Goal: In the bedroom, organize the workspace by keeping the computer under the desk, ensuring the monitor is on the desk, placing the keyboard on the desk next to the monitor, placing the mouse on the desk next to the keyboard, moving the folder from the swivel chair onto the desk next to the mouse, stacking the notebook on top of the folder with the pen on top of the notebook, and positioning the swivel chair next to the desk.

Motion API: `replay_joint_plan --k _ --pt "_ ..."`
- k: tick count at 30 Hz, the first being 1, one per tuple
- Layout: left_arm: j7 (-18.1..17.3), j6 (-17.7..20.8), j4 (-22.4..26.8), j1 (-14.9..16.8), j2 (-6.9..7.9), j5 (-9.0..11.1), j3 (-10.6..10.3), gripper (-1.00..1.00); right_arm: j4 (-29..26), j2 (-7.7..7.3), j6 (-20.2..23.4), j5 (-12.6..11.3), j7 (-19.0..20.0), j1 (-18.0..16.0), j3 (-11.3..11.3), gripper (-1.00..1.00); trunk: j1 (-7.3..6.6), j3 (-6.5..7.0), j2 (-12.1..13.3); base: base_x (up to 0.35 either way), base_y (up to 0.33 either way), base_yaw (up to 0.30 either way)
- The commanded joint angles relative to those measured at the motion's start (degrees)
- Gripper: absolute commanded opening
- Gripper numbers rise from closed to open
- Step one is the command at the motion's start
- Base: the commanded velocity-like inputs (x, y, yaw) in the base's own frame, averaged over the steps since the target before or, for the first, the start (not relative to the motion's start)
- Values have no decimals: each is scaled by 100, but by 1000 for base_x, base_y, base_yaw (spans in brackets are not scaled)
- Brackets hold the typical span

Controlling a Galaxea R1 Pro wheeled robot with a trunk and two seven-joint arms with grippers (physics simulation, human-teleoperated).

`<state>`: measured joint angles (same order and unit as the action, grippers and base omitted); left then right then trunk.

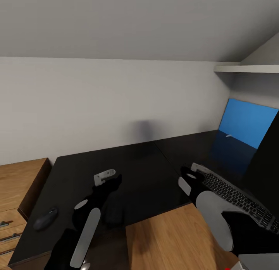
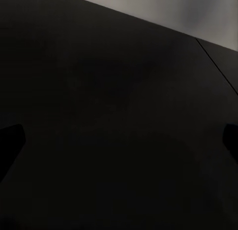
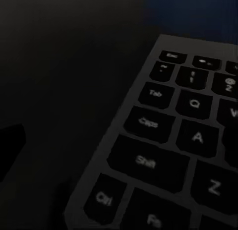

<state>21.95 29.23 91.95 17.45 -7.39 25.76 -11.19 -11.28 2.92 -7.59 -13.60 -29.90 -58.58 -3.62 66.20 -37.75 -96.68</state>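
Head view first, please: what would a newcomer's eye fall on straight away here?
The bright blue panel at the far right of the glossy black desk stands out most. Next comes the keyboard at the right, and the small dark mouse near the desk's left front edge.

The keyboard (image 3: 178, 141) carries the only readable text, seen in the right wrist view: key legends Esc, Tab, Caps, Shift, Ctrl, Fn, and the letters Q, A, Z.

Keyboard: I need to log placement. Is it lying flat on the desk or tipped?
Flat. The keyboard lies keys-up on the black desk, its frame resting on the top; the right wrist view shows the same.
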Motion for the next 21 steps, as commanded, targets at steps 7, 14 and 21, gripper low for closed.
replay_joint_plan --k 7,14,21 --pt "55 13 7 4 1 60 -6 100 -71 126 -91 87 -422 4 -14 100 0 -6 -3 0 0 0" --pt "55 13 7 4 1 60 -10 100 -78 142 -95 158 -489 5 -16 100 0 -6 -3 0 0 0" --pt "55 13 7 4 1 60 -102 100 -70 139 -76 173 -499 6 -16 100 0 -6 -3 0 0 0"
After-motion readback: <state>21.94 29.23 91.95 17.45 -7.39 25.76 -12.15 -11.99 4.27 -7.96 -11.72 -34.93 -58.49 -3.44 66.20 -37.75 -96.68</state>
